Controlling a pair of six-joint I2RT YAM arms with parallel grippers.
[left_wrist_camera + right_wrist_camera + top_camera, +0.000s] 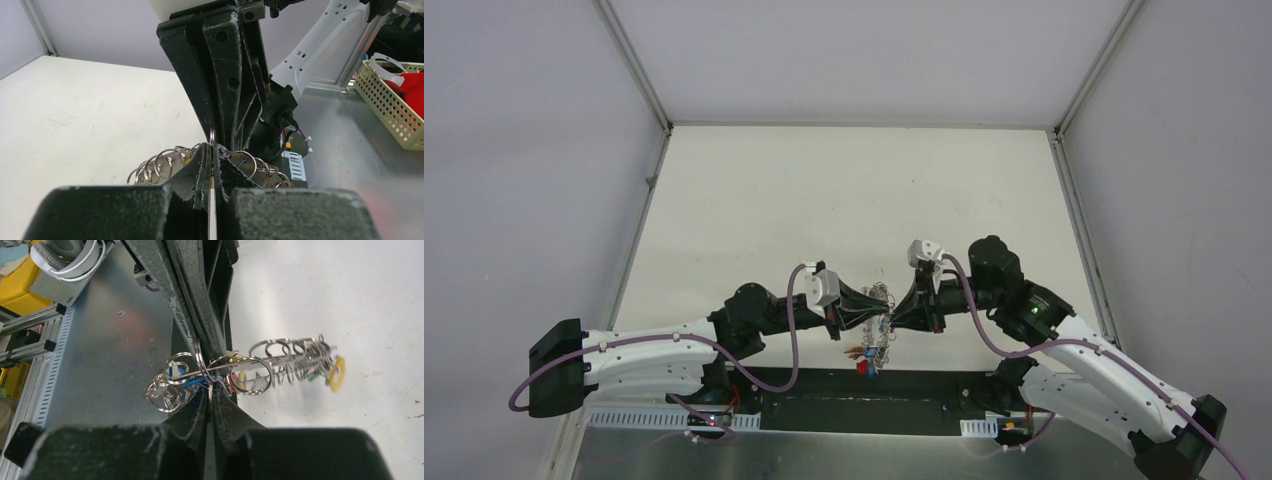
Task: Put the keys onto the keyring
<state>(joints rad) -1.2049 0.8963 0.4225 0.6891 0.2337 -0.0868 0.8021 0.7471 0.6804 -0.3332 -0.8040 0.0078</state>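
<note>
Threading in hand, I judge — left gripper (212, 152) and right gripper (210, 396) both pinched tight on the keyring (280, 360) — next needs a steady twist feeding keys (337, 374) on.

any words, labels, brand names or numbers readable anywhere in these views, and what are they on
No text can be read in any view.
yellow key tag: blurred, no print can be made out.
red tag: too small to tell if anything is printed on it.
perforated basket: no label shows.
</note>
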